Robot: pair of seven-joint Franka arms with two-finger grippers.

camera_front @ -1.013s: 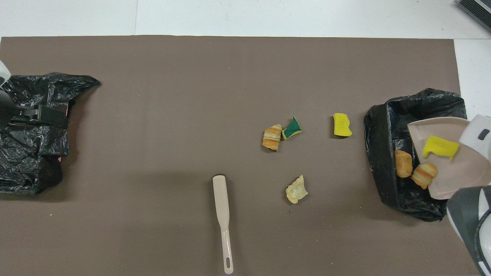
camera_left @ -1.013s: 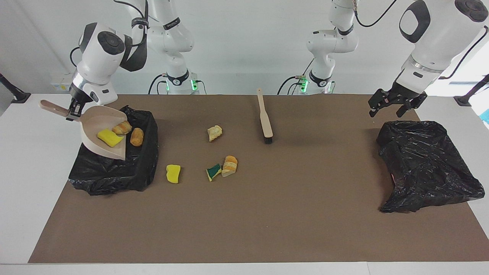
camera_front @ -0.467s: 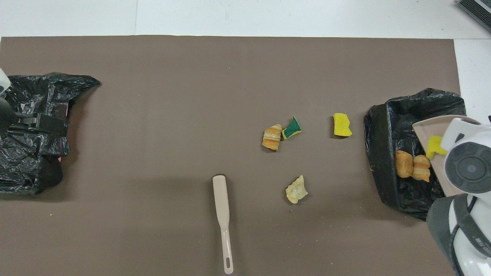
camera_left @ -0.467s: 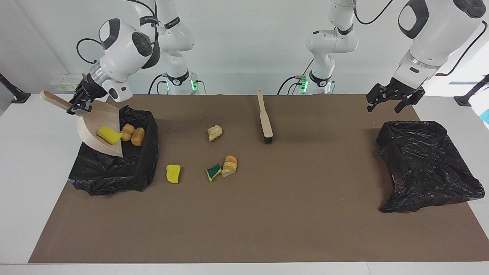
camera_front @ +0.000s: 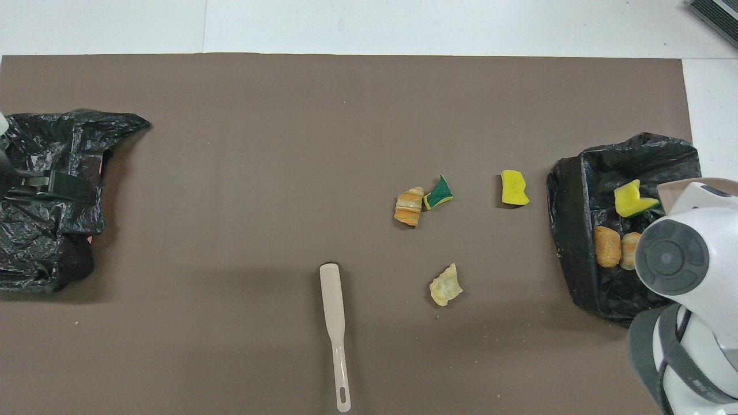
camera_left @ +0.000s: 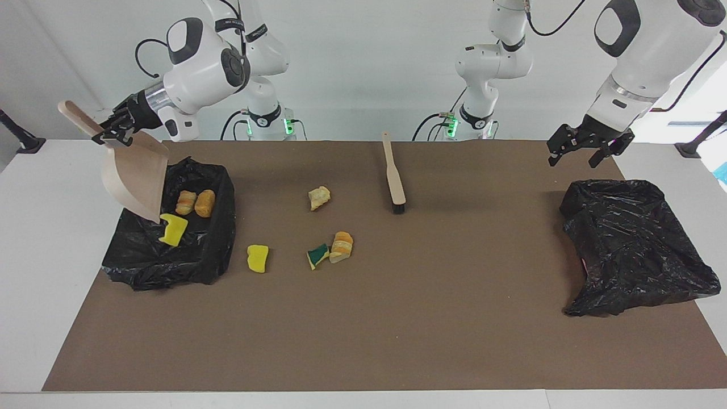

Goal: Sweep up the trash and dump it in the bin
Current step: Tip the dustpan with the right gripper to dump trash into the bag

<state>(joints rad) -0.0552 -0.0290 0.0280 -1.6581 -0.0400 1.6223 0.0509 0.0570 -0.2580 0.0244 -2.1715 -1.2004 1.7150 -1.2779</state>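
Currently the dustpan point(camera_left: 136, 179) is held up by its handle in the right gripper point(camera_left: 111, 134), whose fingers are clenched on that handle. The pan is tipped steeply, lip downward, over the black-lined bin point(camera_left: 210, 255), which is found at nine o'clock on the brown mat point(camera_left: 397, 329) as the facing view is read. Three pieces of the trash are seen inside the bin: a yellow sponge piece point(camera_left: 173, 229) just under the pan's lip, though contact between the two cannot be told, and two bread lumps point(camera_left: 186, 202) side by side, nearer to the robots than that sponge.

Four pieces are left on the mat. A second yellow sponge point(camera_left: 258, 258) is placed just beside the bin, at its three o'clock in the facing view. The green-and-yellow sponge point(camera_left: 317, 255) is set against a striped orange lump point(camera_left: 342, 246), touching it, near the mat's middle. A beige lump point(camera_left: 319, 197) is seen at twelve o'clock from that pair, nearer to the robots and well apart from them.

The brush point(camera_left: 393, 176) is laid flat at about twelve o'clock on the mat, bristle end pointing away from the robots, touched by neither arm.

The left gripper point(camera_left: 585, 152) is kept waiting with its fingers spread and nothing between them, over the crumpled black bag point(camera_left: 630, 244) at three o'clock
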